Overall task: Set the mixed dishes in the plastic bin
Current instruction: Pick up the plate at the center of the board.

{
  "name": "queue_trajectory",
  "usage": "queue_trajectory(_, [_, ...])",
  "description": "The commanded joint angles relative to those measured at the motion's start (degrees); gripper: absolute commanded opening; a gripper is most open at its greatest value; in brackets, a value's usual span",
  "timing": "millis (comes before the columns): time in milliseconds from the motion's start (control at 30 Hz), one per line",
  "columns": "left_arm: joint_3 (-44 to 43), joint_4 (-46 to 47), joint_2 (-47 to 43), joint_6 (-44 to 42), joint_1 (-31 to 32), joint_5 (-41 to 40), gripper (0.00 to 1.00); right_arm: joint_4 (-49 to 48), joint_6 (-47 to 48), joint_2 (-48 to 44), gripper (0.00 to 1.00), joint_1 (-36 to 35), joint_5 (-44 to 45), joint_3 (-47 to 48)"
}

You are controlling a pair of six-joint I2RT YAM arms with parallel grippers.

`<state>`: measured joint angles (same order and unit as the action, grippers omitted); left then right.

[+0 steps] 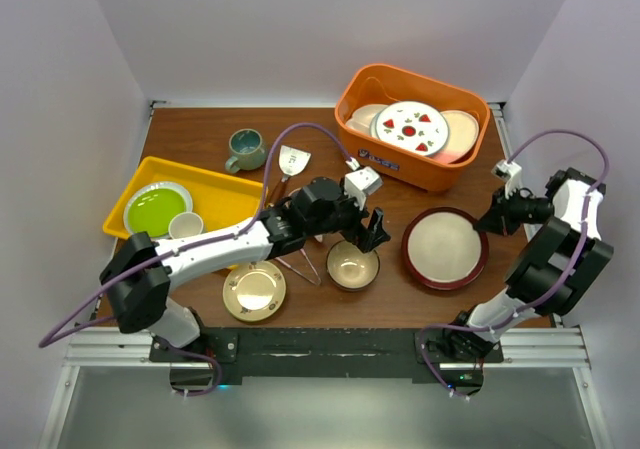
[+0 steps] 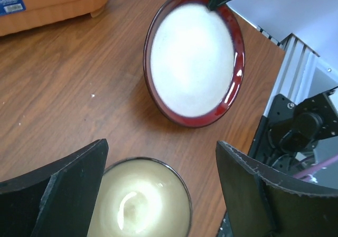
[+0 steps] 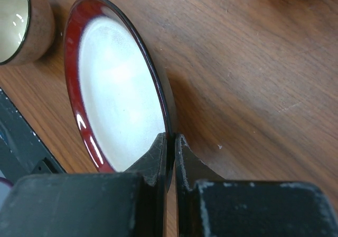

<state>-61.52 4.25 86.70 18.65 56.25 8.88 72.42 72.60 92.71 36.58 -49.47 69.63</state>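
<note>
Bronze bowl (image 2: 142, 202) sits on the tabletop (image 2: 63, 78) directly beneath the left fingers (image 2: 63, 189), which are spread wide high above it. To its right, the right fingers (image 3: 153, 158) are pinched shut on the brown-rimmed plate (image 3: 119, 89) at its right edge. The orange plastic bin (image 1: 430, 174) stands just behind the plate.

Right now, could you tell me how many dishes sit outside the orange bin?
6: teal mug, cream plate, bronze bowl and brown-rimmed plate on the table; lime-green plate and cream cup in the yellow tray. More may be hidden.
</note>
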Motion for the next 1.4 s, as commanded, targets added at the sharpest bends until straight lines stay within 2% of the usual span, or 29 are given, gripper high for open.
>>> queue_trajectory(0, [-3.3, 6.5, 3.1, -3.9, -0.9, 2.4, 0.89, 10.9, -4.0, -4.5, 0.0, -0.3, -9.1, 3.0])
queue_trajectory(633, [-10.9, 10.4, 17.9, -2.6, -3.3, 8.4, 0.88, 10.9, -9.8, -9.1, 0.0, -3.4, -13.9, 4.1])
queue_trajectory(733, [-10.9, 12.4, 19.0, -1.4, -3.4, 8.8, 0.86, 10.9, -10.4, -9.3, 0.0, -4.3, -14.5, 4.0])
queue_trajectory(867, [-11.6, 12.8, 20.4, 0.1, -3.8, 10.0, 0.69, 10.9, -11.0, -9.7, 0.0, -5.7, -15.4, 3.9])
queue_trajectory(1033, [-11.8, 12.4, 21.2, 1.6, -4.4, 10.4, 0.54, 10.9, -11.7, -10.2, 0.0, -6.6, -15.9, 3.9])
queue_trajectory(1067, [-11.9, 12.3, 21.2, 1.8, -4.5, 10.8, 0.47, 10.9, -11.7, -10.2, 0.0, -6.8, -16.0, 3.9])
queue_trajectory(1133, [-12.0, 12.2, 21.1, 2.4, -4.7, 11.8, 0.42, 10.9, -11.8, -10.3, 0.0, -7.0, -16.0, 3.9])
queue_trajectory(1233, [-12.1, 12.4, 20.6, 3.8, -5.3, 14.4, 0.15, 10.9, -11.8, -10.3, 0.0, -7.1, -16.0, 3.9])
queue_trajectory(1267, [-12.0, 12.4, 20.4, 4.8, -5.5, 15.7, 0.12, 10.9, -11.8, -10.3, 0.0, -7.1, -16.1, 3.9])
queue_trajectory(1300, [-11.9, 12.8, 19.7, 5.2, -5.7, 16.5, 0.03, 10.9, -11.9, -10.3, 0.0, -7.2, -16.1, 3.9])
queue_trajectory(1367, [-11.2, 13.3, 18.8, 6.5, -6.1, 17.7, 0.0, 10.9, -11.9, -10.4, 0.0, -7.4, -16.0, 4.0])
